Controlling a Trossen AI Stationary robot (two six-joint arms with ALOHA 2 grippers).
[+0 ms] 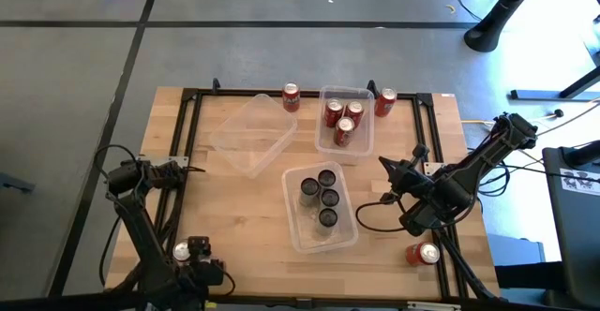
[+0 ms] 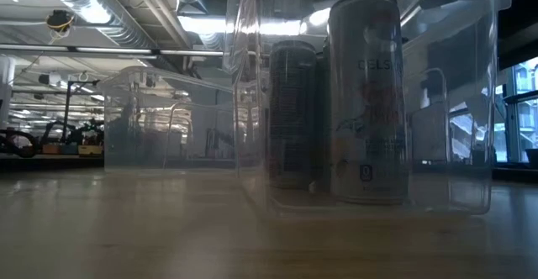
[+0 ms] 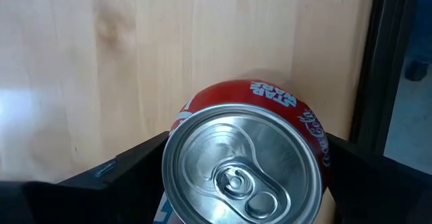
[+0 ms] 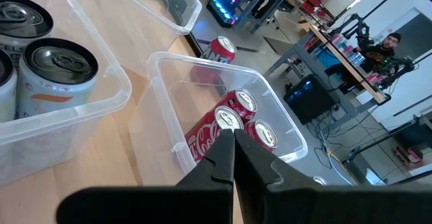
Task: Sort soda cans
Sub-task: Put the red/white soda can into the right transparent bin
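Note:
My left gripper [image 1: 184, 253] is at the table's near left corner, shut on a red soda can [image 3: 246, 160] with a silver top [image 1: 180, 251]. My right gripper [image 4: 233, 151] is shut and empty, hovering right of the bins [image 1: 385, 167]. Three red cans [image 1: 344, 119] stand in the far clear bin [image 1: 322, 142]. Several dark cans [image 1: 321, 199] stand in the near clear bin [image 1: 292, 219], which fills the low view [image 2: 336, 102]. Loose red cans stand at the far edge [image 1: 291, 97] [image 1: 385, 102]. One more [image 1: 422, 253] lies near the right edge. My left gripper has the red can's side wall [image 3: 317, 143] between its two fingers [image 3: 135, 166], one on each side, just below the silver top. The fingers come from above, pointing down, and the can stands upright in them. Whether its base is on the table is hidden.
An empty clear bin [image 1: 251, 133] [image 2: 160, 128] sits tilted left of the far bin. A black frame [image 1: 187, 114] runs around the work area. Cables [image 1: 375, 213] trail by the right arm. Bare wood [image 1: 234, 217] lies between the left arm and the near bin.

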